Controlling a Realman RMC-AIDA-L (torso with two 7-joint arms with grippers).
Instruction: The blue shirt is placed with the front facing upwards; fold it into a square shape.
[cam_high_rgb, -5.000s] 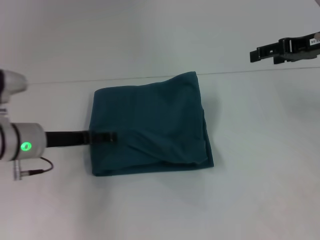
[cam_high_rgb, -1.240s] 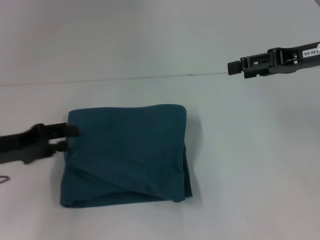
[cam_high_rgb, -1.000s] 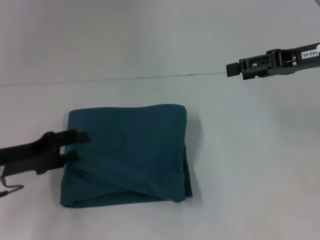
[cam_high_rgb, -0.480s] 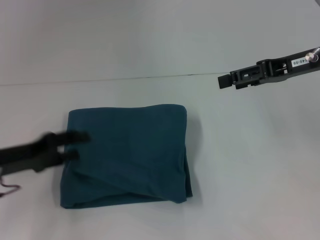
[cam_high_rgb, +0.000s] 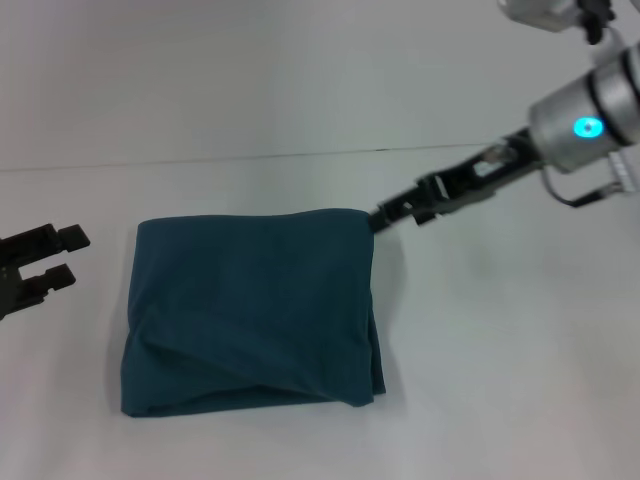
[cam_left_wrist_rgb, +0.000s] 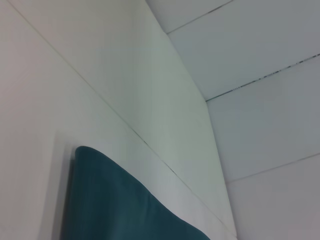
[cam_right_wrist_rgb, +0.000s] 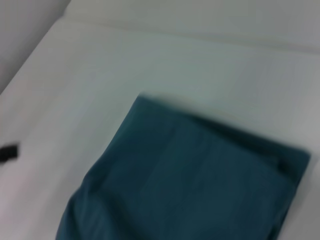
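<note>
The blue shirt (cam_high_rgb: 252, 310) lies folded into a roughly square teal slab on the white table, with a diagonal crease near its front edge. My left gripper (cam_high_rgb: 64, 256) is open, just off the shirt's left edge and apart from the cloth. My right gripper (cam_high_rgb: 386, 217) reaches in from the right, and its tip is at the shirt's far right corner. I cannot tell whether it touches the cloth. A corner of the shirt (cam_left_wrist_rgb: 115, 205) shows in the left wrist view. The right wrist view shows the folded shirt (cam_right_wrist_rgb: 190, 185) from above.
The white table (cam_high_rgb: 500, 380) surrounds the shirt on all sides. A thin seam line (cam_high_rgb: 200, 158) runs across it behind the shirt. In the right wrist view, a dark tip of the left gripper (cam_right_wrist_rgb: 7, 152) shows at the picture's edge.
My left gripper has pulled back to the left, off the shirt. My right arm has swung down and left, from high at the right to the shirt's far right corner. The shirt has moved left and toward the front.
</note>
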